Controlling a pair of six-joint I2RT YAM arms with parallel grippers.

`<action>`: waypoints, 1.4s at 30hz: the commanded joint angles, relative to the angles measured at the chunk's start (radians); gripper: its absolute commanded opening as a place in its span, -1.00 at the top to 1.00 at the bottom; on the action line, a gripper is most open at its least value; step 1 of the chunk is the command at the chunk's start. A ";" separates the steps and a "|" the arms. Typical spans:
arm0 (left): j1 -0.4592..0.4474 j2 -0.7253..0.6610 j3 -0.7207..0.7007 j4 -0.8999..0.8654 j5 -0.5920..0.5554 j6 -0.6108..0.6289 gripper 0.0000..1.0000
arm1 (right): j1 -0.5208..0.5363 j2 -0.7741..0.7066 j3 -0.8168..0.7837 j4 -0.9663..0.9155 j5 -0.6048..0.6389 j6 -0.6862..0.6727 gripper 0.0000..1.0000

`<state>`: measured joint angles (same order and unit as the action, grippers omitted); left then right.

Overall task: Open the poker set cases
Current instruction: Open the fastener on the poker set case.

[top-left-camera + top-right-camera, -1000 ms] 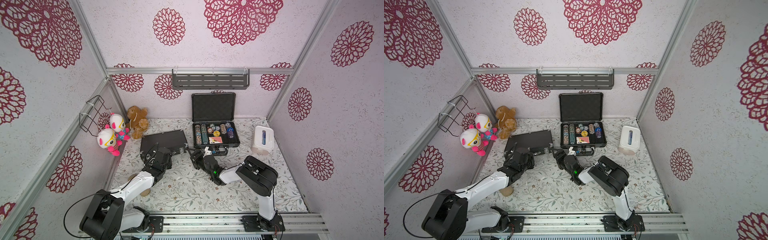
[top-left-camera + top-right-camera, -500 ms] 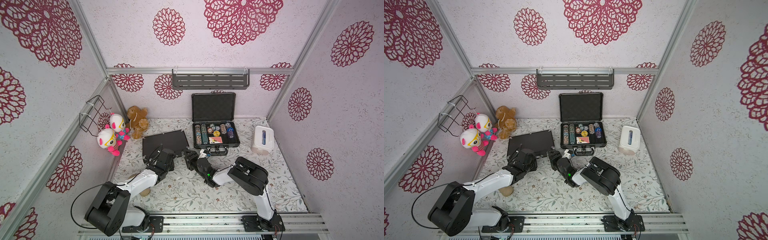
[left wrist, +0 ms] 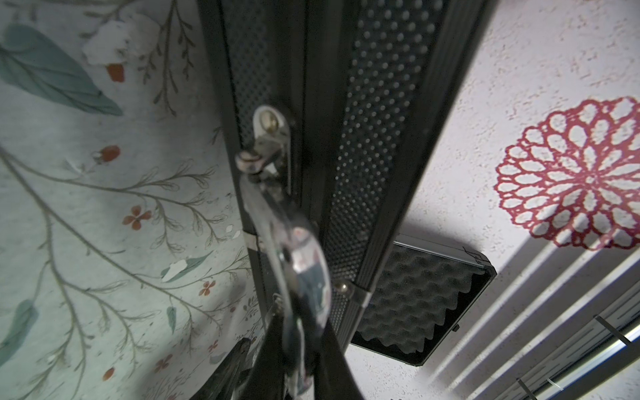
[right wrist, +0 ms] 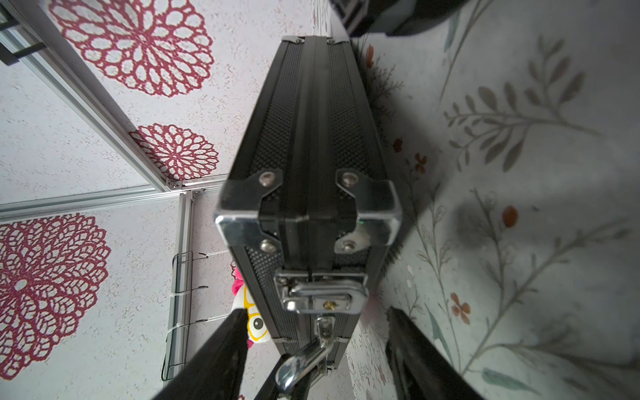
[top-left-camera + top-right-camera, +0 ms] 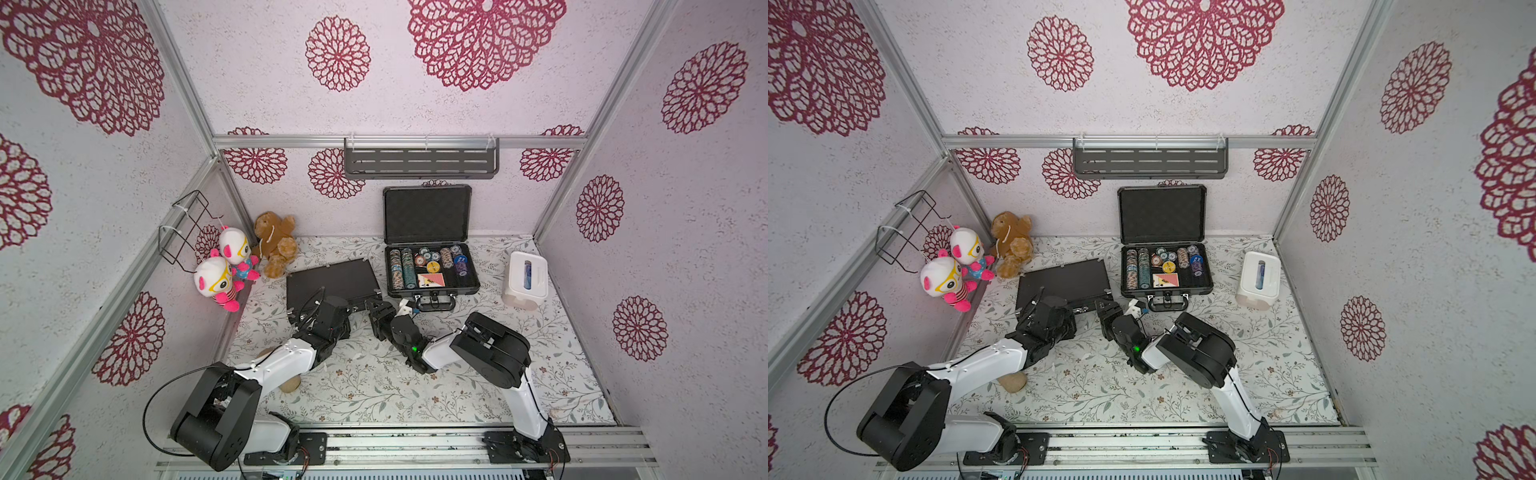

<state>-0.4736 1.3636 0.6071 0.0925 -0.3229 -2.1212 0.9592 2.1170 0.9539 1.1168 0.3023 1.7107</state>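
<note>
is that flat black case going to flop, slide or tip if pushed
Probably stiff: the flat black case has metal-capped corners and edge rails. Its silver handle hangs on a pivot, so a lift there may swing it. Broad and low, it likely slides rather than tips.

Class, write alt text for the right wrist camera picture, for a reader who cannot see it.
A flat black textured case with silver corner caps lies closed on a floral mat, its silver latch shut. The right hand's two black fingers stand open on either side of the latch end.
</note>
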 commanded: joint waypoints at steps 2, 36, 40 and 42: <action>-0.026 -0.078 0.054 0.250 -0.007 -0.086 1.00 | 0.004 0.020 0.042 0.026 0.039 -0.017 -0.27; -0.030 -0.094 -0.015 0.273 -0.022 -0.135 1.00 | -0.021 -0.026 0.037 -0.089 0.024 -0.036 0.36; -0.029 -0.088 -0.022 0.280 -0.026 -0.135 1.00 | -0.026 -0.059 0.025 -0.137 0.020 -0.052 0.37; -0.029 -0.082 -0.027 0.282 -0.037 -0.133 1.00 | -0.032 -0.066 0.026 -0.145 0.001 -0.054 0.37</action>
<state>-0.4873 1.3411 0.5522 0.1734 -0.3225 -2.1136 0.9539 2.1063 0.9848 1.0294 0.2947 1.6848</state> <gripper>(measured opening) 0.153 0.373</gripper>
